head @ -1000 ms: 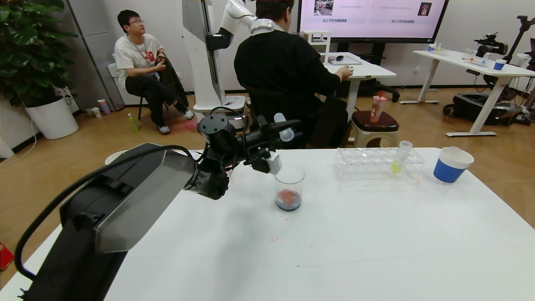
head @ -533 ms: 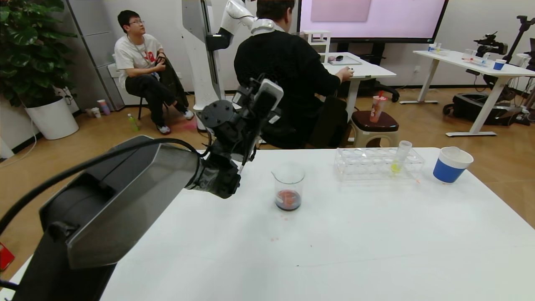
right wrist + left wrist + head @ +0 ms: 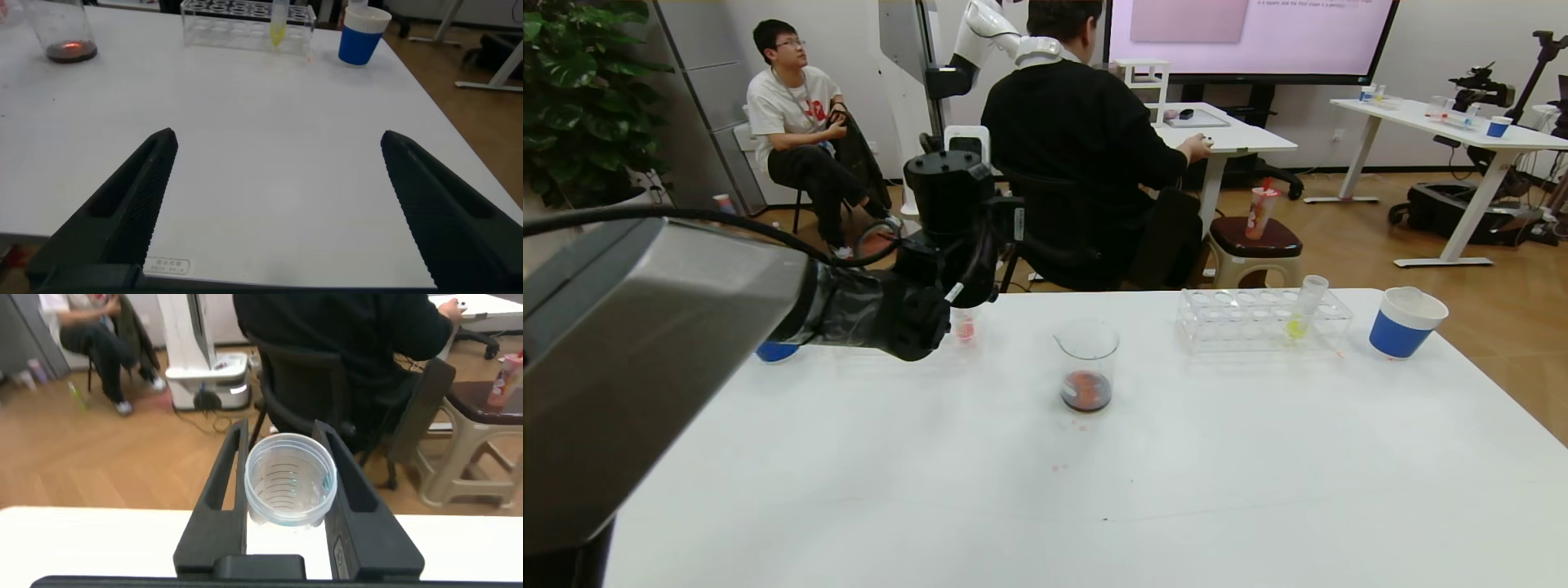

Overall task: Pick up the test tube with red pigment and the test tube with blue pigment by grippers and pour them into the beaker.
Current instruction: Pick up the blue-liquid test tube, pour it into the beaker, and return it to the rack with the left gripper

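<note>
The black two-fingered left end effector [image 3: 290, 498] grips an emptied clear plastic test tube [image 3: 290, 480] upright near the white counter [image 3: 1094, 490] far edge, apparently for setting down. The clear glass beaker [image 3: 1087, 364] holds dark red-blue liquid nearby. The right end effector [image 3: 278, 200] hovers open, idle.

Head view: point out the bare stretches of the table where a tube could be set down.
The near half of the table is bare, in front of the beaker. Another bare strip lies between the beaker and the tube rack. It is crowded on the far left, where the left hand holds a tube.
</note>
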`<state>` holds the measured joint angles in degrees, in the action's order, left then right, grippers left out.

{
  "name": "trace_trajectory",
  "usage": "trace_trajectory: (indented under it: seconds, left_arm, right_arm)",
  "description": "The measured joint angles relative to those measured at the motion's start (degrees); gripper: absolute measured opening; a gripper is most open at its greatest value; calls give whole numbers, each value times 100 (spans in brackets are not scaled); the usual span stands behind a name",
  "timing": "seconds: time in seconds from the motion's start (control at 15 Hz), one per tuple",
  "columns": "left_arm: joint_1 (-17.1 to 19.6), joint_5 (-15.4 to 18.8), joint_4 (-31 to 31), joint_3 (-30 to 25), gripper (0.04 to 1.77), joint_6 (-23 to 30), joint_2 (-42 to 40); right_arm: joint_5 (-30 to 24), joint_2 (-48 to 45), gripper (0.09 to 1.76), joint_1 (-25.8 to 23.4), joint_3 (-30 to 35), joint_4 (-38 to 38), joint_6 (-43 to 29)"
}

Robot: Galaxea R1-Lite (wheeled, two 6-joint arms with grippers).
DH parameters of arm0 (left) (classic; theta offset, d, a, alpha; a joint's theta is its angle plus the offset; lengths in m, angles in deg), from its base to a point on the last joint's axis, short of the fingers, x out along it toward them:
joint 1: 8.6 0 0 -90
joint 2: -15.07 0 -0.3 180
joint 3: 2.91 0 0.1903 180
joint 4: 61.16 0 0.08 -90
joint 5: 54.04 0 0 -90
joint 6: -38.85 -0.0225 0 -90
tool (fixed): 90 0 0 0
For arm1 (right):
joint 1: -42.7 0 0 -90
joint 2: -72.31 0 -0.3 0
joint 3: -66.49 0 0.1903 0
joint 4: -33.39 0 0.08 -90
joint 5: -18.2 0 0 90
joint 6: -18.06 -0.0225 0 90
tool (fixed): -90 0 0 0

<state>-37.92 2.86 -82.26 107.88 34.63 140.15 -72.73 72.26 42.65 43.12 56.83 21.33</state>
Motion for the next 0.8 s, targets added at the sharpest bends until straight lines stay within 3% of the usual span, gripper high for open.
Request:
trace_trajectory:
  seconds: [0.2, 0.47, 0.67, 0.8]
  left_arm:
    - [-23, -124, 439, -452, 54, 551, -335]
    - [-34, -118, 422, -984, 54, 1039, -612]
    - [143, 33, 210, -1397, 54, 928, -827]
    - [496, 315, 28, -1682, 54, 790, -1006]
  right_arm:
    - [-1, 0, 174, 0, 0, 2, 0]
    - [-1, 0, 174, 2, 0, 2, 2]
    - [-1, 0, 174, 0, 0, 2, 0]
    - [0, 0, 174, 0, 0, 2, 0]
